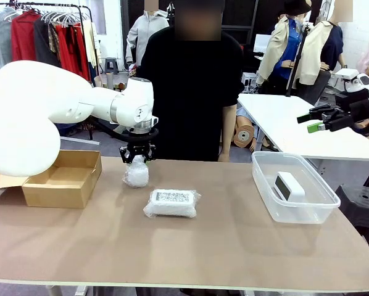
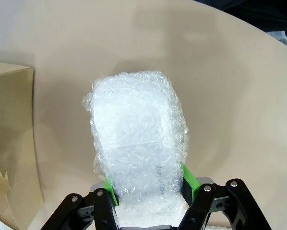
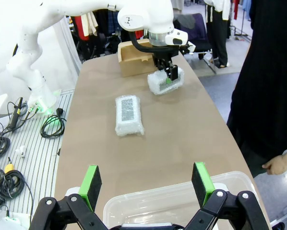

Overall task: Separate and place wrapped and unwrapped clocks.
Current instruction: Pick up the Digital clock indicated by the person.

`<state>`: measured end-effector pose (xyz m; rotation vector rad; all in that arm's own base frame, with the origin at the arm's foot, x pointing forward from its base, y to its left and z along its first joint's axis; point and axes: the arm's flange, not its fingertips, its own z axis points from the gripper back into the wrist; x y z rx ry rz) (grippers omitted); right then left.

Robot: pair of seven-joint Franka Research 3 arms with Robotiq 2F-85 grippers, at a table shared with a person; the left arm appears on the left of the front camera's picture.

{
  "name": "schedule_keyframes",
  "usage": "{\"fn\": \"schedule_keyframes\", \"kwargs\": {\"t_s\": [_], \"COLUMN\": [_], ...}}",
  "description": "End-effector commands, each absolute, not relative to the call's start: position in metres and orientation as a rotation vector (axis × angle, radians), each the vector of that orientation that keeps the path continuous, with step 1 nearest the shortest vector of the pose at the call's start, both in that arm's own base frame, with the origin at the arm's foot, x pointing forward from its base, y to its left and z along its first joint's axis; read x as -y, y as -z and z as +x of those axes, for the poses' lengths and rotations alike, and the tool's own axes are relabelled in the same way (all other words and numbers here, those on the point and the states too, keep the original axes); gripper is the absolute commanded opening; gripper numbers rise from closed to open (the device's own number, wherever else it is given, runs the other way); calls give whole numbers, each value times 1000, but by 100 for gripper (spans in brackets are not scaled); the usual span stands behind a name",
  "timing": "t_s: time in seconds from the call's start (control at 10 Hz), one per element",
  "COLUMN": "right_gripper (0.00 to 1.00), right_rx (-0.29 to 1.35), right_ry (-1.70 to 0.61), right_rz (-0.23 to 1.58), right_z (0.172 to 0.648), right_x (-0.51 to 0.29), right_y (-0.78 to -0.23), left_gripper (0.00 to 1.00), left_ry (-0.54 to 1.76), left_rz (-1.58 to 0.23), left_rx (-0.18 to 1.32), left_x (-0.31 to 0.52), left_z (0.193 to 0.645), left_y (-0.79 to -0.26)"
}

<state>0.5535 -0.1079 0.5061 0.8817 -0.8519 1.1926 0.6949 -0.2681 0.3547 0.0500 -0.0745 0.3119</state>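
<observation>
**A:** What lies nearest on the counter?

**B:** The flat wrapped clock, label up, in the lower middle of the front view. Its long axis runs left to right and nothing touches it.

**A:** And behind it?

**B:** The rounded wrapped clock, its long axis running front to back, with the left gripper straight down over its top. In the left wrist view the green pads press into the bubble wrap from both sides, so the gripper is pinching that bundle.

**A:** Where should it go?

**B:** Probably into the open cardboard box, close by on the picture's left, so the left arm is much the nearer one. The bare clock already lies in the clear plastic tub at the right.

**A:** And the right gripper?

**B:** Its fingers are spread and hold nothing, above the tub's rim.

**A:** What can't be made out?

**B:** Whether the bundle's underside rests on the counter or hangs just clear. The arm cuts off the box's left end, and the wrap hides any clock face.
</observation>
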Motion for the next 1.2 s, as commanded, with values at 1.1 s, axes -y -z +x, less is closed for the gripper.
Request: {"fn": "schedule_keyframes", "kwargs": {"t_s": [1.1], "right_gripper": [100], "right_rx": [847], "right_ry": [-1192], "right_rz": [881], "right_z": [553], "right_x": [107], "right_y": [-508], "left_gripper": [0], "left_ry": [-24], "left_rz": [24], "left_rx": [184], "left_x": [260], "left_z": [674], "left_y": [-550]}}
